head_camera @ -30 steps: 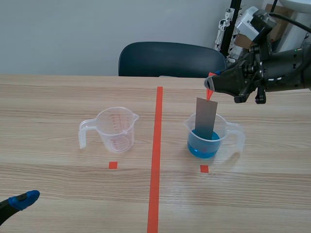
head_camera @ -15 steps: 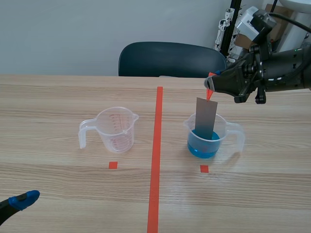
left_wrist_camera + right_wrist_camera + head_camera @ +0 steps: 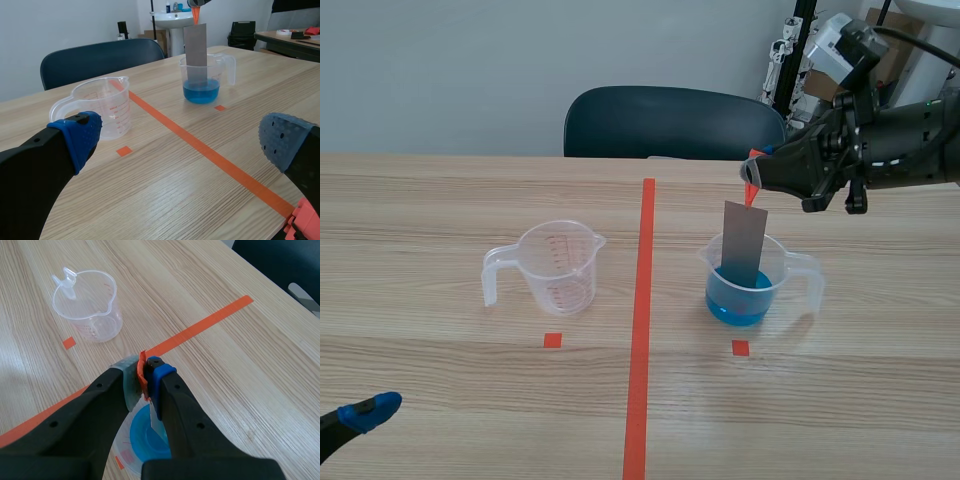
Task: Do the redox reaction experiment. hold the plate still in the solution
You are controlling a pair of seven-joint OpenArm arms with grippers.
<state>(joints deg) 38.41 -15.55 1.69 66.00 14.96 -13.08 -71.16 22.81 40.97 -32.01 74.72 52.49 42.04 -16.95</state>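
A grey metal plate (image 3: 743, 246) hangs upright with its lower end in the blue solution of a clear beaker (image 3: 756, 282) right of the centre tape line. My right gripper (image 3: 754, 178) is shut on the orange tab at the plate's top. Under that gripper in the right wrist view sits the beaker with the blue liquid (image 3: 145, 437), and the orange tab (image 3: 143, 374) is pinched between the fingers. The left wrist view shows the plate (image 3: 195, 46) standing in the beaker (image 3: 202, 78) far ahead. My left gripper (image 3: 175, 142) is open, low at the table's near left corner.
An empty clear measuring cup (image 3: 552, 266) stands left of the orange tape line (image 3: 640, 320); it also appears as the cup (image 3: 102, 107) ahead of my left gripper and the cup (image 3: 89, 304) beyond my right gripper. A dark chair (image 3: 670, 122) stands behind the table.
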